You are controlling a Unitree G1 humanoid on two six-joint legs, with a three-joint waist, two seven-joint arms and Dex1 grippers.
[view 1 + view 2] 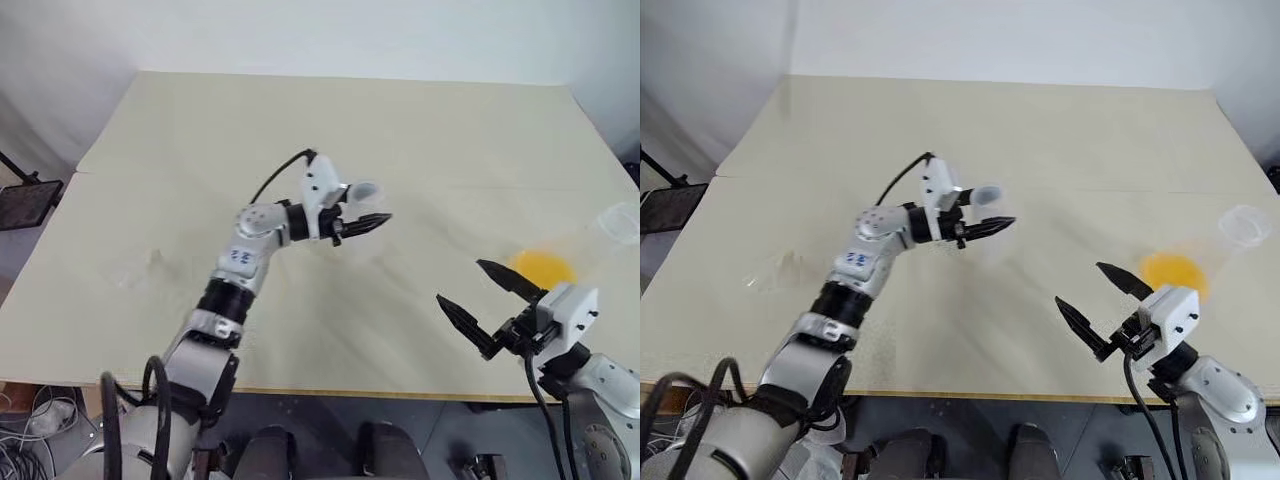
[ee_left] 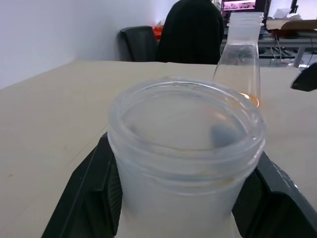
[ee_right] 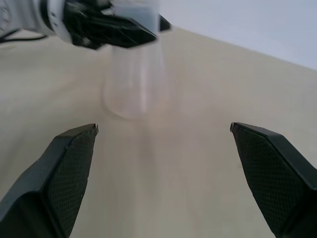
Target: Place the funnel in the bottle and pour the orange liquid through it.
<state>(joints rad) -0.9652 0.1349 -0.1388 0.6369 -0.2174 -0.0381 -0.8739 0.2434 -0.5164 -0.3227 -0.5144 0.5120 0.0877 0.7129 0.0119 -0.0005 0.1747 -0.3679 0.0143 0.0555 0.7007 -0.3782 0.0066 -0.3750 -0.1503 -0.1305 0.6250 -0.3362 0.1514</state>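
My left gripper (image 1: 365, 215) is shut on the neck of the clear bottle (image 1: 365, 195) over the middle of the table. In the left wrist view the bottle's wide round mouth (image 2: 185, 144) sits between the two black fingers. I cannot tell whether its base touches the table. The orange liquid (image 1: 542, 268) glows in the bottom of a clear conical vessel (image 2: 242, 54) standing at the right. My right gripper (image 1: 462, 282) is open, low near the front right edge, just left of that vessel. A faint see-through shape at the left looks like the funnel (image 1: 138, 270).
The pale wooden table (image 1: 330, 120) has wide bare room at the back and between the two grippers. A cable loops off my left wrist (image 1: 280, 175). In the left wrist view a dark chair and a desk stand beyond the far edge.
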